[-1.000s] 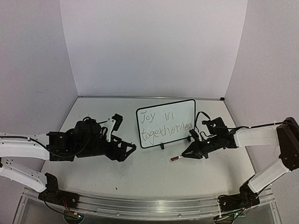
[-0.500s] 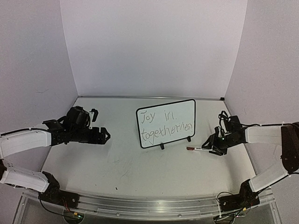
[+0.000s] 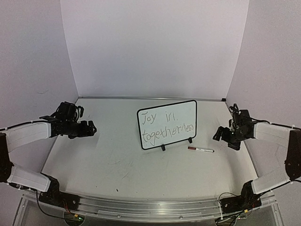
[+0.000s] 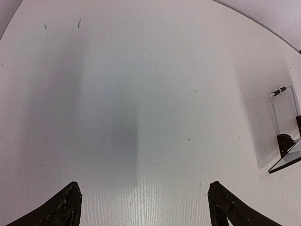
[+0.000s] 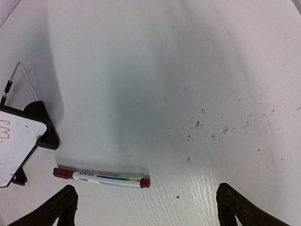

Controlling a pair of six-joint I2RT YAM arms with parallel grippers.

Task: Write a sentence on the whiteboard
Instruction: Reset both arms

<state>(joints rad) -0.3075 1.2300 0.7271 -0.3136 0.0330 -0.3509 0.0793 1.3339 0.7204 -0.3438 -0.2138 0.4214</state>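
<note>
Whiteboard (image 3: pixel 186 113) stands mid-table on its feet. Sentence (image 3: pixel 164 126) fills two lines; reads finished to me. Marker (image 3: pixel 201 149) lies loose near board's right foot. My left claw (image 3: pixel 91 128) is spread, empty, well apart from board. Right claw (image 3: pixel 219 134) is spread, empty, near marker. I judge writing done; only parking arms left.

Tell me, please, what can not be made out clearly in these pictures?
The sentence: top view, the second line's ending is too small and crowded to read.
The whiteboard: right wrist view, cut off by the left edge; the left wrist view shows only a corner at the right edge.
The marker: right wrist view, its printed label is too small to read.
</note>
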